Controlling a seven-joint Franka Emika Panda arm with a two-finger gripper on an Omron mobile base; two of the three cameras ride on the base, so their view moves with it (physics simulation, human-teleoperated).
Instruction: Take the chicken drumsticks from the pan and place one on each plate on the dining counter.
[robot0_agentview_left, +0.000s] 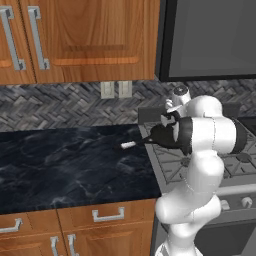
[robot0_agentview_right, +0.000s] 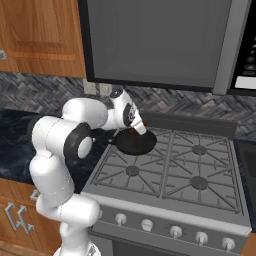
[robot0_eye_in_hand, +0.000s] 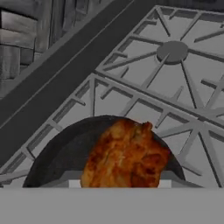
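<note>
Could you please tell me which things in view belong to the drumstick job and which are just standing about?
Belonging to the job:
- chicken drumstick, in the gripper
- pan on the stove

Just standing about:
- stove
- stove knobs
- microwave
- wall cabinets
- narrow black counter

My arm (robot0_agentview_right: 60, 150) rises at the left and bends toward the stove (robot0_agentview_right: 170, 175). My jaws hang over the black pan (robot0_agentview_right: 134, 142) on the rear left burner, with a bit of orange-brown drumstick (robot0_agentview_right: 144, 123) showing beside them. A dark bench (robot0_agentview_right: 15, 135) lies left.
</note>
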